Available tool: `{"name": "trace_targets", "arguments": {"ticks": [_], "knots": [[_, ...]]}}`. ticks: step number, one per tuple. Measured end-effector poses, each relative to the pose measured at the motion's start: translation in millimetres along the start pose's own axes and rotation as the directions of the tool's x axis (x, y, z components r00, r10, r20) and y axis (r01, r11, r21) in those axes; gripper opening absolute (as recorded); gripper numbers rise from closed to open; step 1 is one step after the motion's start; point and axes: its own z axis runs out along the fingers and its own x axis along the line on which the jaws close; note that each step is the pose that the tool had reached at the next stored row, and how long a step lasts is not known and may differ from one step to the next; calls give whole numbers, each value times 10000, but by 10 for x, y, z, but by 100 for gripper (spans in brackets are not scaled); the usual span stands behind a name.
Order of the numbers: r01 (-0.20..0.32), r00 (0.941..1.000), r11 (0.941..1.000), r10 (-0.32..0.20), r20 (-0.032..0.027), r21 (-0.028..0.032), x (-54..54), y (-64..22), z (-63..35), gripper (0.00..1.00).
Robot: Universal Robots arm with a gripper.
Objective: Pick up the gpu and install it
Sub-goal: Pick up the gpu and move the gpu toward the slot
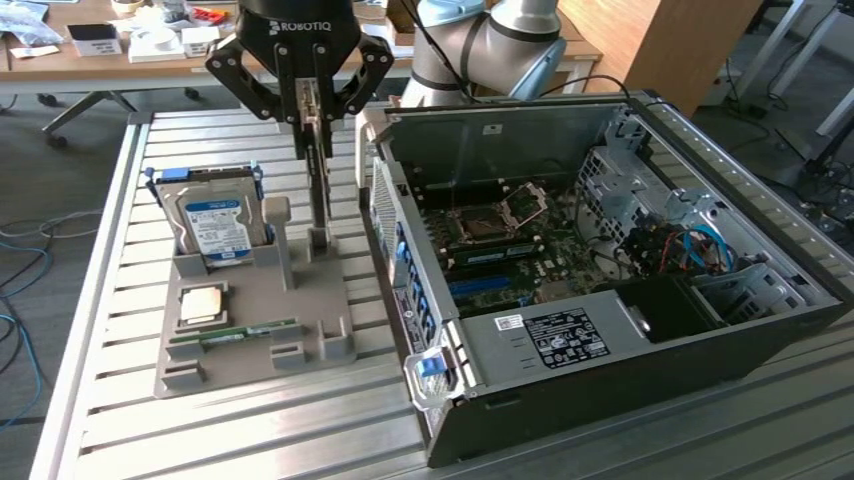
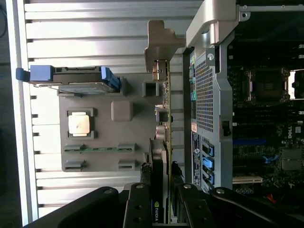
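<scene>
The gpu (image 1: 320, 190) is a thin dark card that stands on edge, reaching from my gripper (image 1: 311, 118) down to the grey parts holder (image 1: 254, 350). My fingers press on both faces of its upper part, so the gripper is shut on it. In the wrist view the gpu (image 2: 164, 118) runs edge-on between my fingers (image 2: 142, 199), and its silver bracket (image 2: 159, 38) is at the far end. I cannot tell if its lower end still touches the holder slot. The open computer case (image 1: 601, 260) lies right beside it, on the exterior view's right.
On the holder (image 2: 133, 142) sit a silver hard drive (image 1: 214, 225) with a blue-white label, a square processor chip (image 1: 203, 303) and a green memory stick (image 1: 247, 332). The case's motherboard (image 1: 521, 250) faces up. Everything rests on a slatted metal table (image 1: 160, 430).
</scene>
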Motion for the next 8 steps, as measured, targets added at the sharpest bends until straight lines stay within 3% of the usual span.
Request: {"name": "trace_targets", "arguments": {"ticks": [8], "knots": [[1, 10000, 10000, -1, -1, 0, -47, 2, 1, 27]]}}
